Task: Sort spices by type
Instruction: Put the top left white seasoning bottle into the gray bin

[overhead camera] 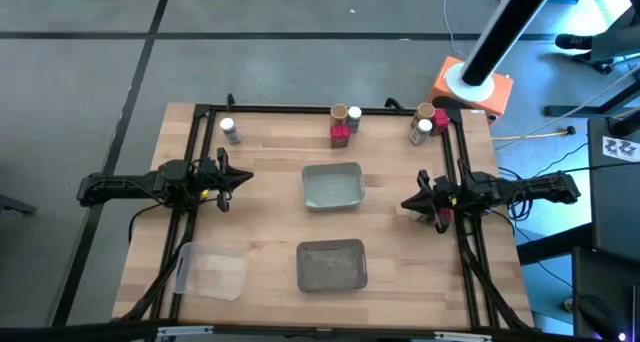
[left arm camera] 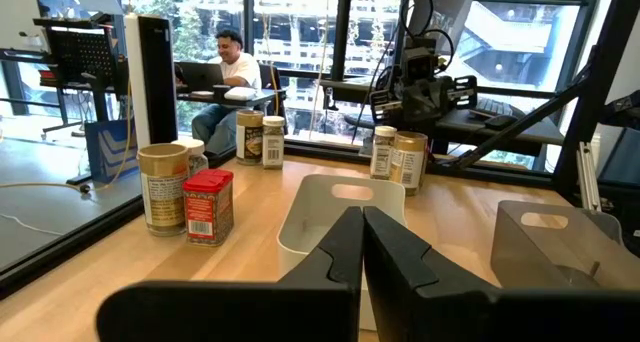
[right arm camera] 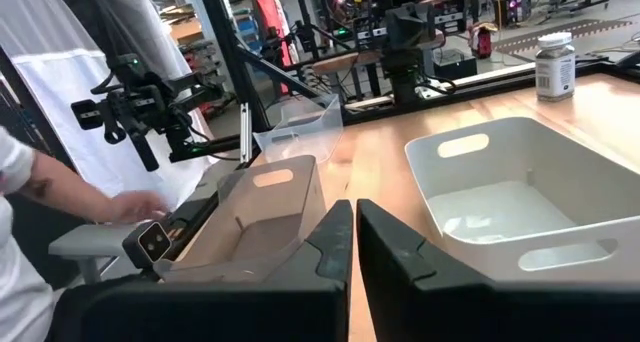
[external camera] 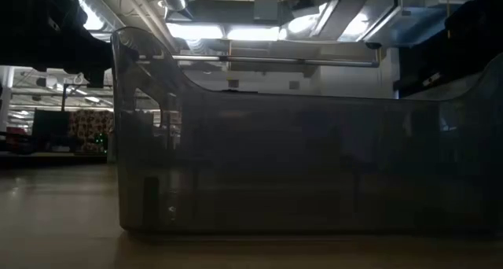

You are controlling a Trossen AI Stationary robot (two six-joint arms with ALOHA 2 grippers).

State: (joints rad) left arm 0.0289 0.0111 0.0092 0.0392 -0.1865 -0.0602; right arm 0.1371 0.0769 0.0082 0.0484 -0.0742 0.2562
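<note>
- The left gripper [overhead camera: 243, 176] hangs over the left side of the pale wooden table [overhead camera: 260, 232], its two dark fingers [left arm camera: 335, 257] pressed together with nothing between them.
- The right gripper [overhead camera: 408, 203] hangs over the right side of the table, fingers likewise pressed together and holding nothing.
- Between the two grippers sits a shallow white rectangular tray [overhead camera: 333, 186] with cut-out handles; nearer than it lies a shallow grey rectangular tray [overhead camera: 331, 265], and at the near left a clear plastic tray [overhead camera: 212, 271].
- All the spices stand along the far edge of the table or under the right gripper, none in a tray.
- At the far left a small white-lidded glass jar [overhead camera: 230, 130] stands alone.
- At the far middle a tan-topped brown cylinder [overhead camera: 339, 114] stands just beside a red blocky packet [overhead camera: 340, 135] and another white-lidded jar [overhead camera: 354, 116].
- At the far right corner a second tan-topped cylinder [overhead camera: 424, 112], a white-lidded jar [overhead camera: 423, 127] and a red packet [overhead camera: 440, 118] cluster close together.
- In the left wrist view a seated person [left arm camera: 232, 67] shows in the room beyond the table.
- In the right wrist view a person's hand [right arm camera: 135, 206] shows by the table's near side.
</note>
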